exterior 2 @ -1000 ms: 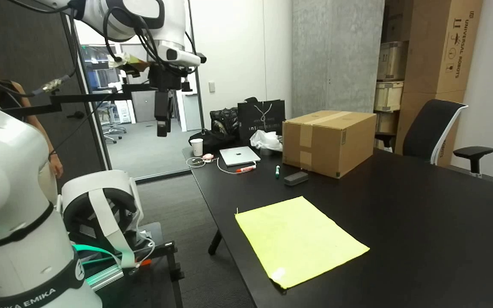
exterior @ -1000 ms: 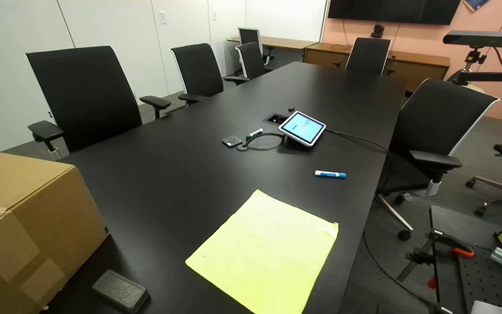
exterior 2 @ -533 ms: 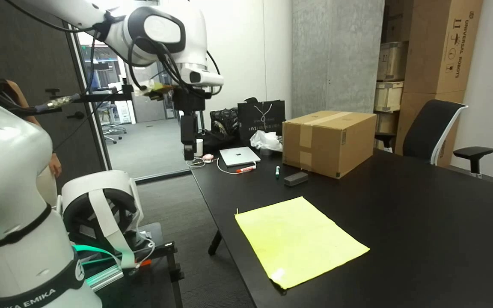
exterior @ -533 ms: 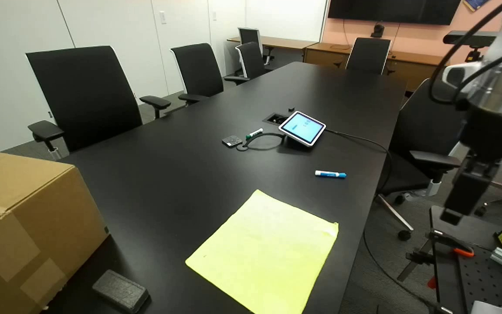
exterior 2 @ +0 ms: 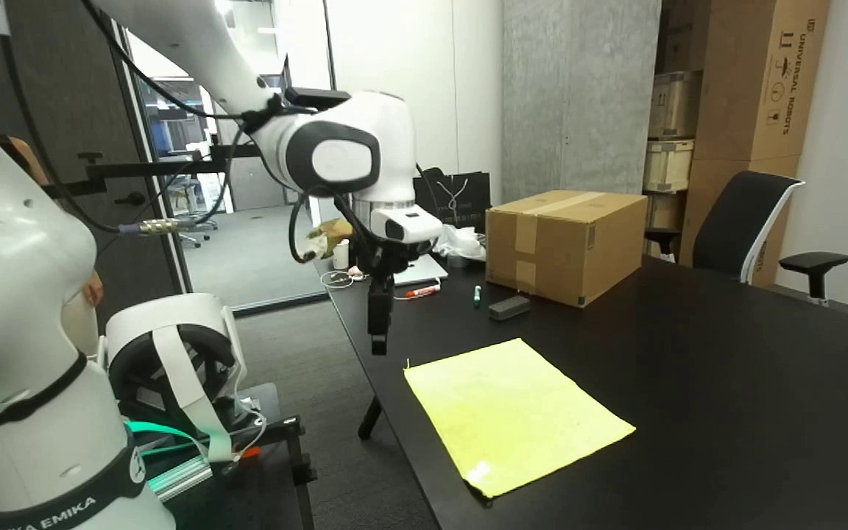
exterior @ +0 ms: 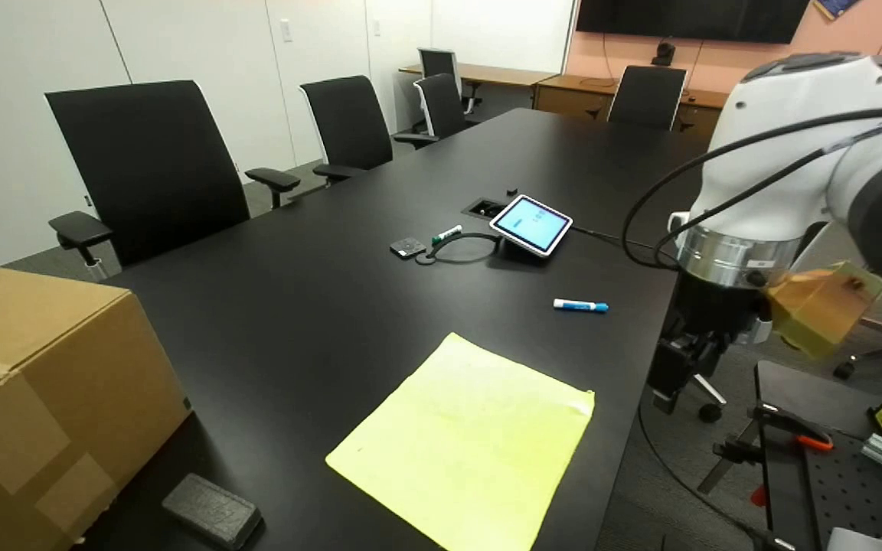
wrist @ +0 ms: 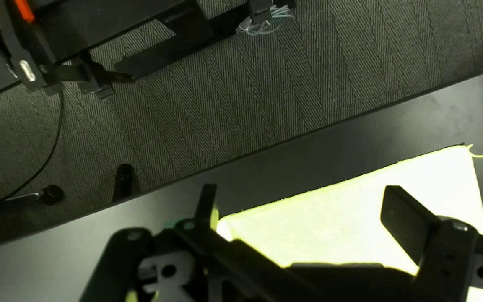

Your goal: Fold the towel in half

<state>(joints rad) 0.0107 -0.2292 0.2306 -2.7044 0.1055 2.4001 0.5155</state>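
The yellow towel [exterior: 465, 448] lies flat and spread out on the black table, near its edge. It also shows in an exterior view [exterior 2: 516, 418] and in the wrist view [wrist: 329, 230], where its near edge and a corner with a loose thread are seen. My gripper [wrist: 302, 201] is open and empty, its two fingers wide apart with the towel in view below and between them. In both exterior views the gripper [exterior: 664, 399] [exterior 2: 379, 344] points down, above and beside the table edge, apart from the towel.
A cardboard box [exterior 2: 564, 246] and a grey eraser [exterior 2: 509, 308] stand on the table [exterior 2: 726, 368]. A blue marker [exterior: 580, 306] and a tablet [exterior: 531, 225] lie beyond the towel. A laptop [exterior 2: 424, 271] is at the table's end. A black cart [exterior: 831, 474] stands beside the table.
The arm has swung toward the table and come down. The gripper has moved from well above the floor to a lower place near the table edge and the towel. The towel has not moved.
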